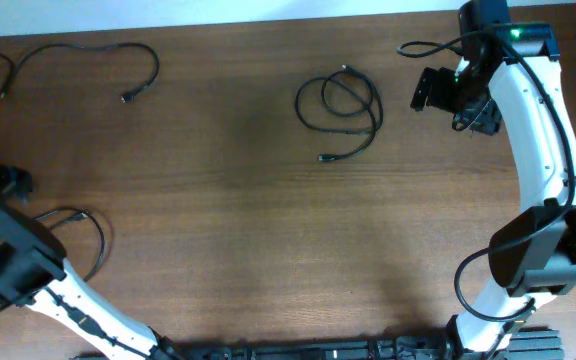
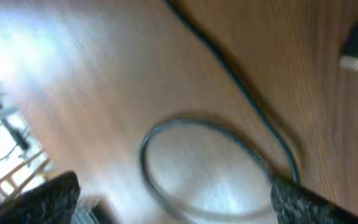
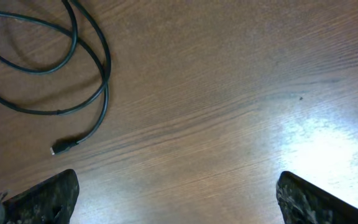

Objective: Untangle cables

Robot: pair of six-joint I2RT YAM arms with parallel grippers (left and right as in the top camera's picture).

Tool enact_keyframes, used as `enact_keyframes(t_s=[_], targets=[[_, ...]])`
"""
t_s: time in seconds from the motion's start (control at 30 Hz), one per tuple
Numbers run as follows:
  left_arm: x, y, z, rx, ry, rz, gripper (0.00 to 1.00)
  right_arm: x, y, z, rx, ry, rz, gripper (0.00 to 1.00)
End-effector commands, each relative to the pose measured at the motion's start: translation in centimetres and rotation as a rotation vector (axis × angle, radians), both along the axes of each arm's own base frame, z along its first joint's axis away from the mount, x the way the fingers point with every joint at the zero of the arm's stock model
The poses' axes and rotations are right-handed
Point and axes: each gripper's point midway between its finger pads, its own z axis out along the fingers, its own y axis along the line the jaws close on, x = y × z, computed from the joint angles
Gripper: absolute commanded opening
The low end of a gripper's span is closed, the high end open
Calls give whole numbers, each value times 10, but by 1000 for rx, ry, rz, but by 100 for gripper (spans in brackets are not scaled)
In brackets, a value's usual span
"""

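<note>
A black cable (image 1: 78, 55) lies at the far left of the table, with a small loop at its left end and a plug at its right end. Its loop (image 2: 216, 168) and a plug (image 2: 352, 61) show blurred in the left wrist view. A second black cable (image 1: 340, 105) lies coiled at the middle back. Its coil (image 3: 73, 68) and plug end show in the right wrist view. My left gripper (image 2: 173, 190) is open and empty in front of the loop. My right gripper (image 1: 430, 90) is open and empty to the right of the coil, with bare wood between its fingers (image 3: 176, 182).
The wooden table (image 1: 238, 220) fills the view. The left arm's own black wire (image 1: 83, 225) loops over the table at the front left. The right arm (image 1: 538, 130) reaches along the right side.
</note>
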Motion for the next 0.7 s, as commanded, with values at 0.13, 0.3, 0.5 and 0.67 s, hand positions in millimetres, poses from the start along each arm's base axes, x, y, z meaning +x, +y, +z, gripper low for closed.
enact_keyframes(t_s=[0.13,0.3,0.5,0.67], targets=[[2,-39,-79,-196,-105,-7,99,-1,-3,-4,-13,15,-1,99],[7,-44,-97,-220,-159,3,91,-1,-3,-4,-13,15,-1,99],[39,-63,-109,-337,-337,-37,75,-1,-3,-4,-13,15,-1,99],[49,-57,-118,-302,-389,-53,28,-1,-3,-4,-13,15,-1,99]])
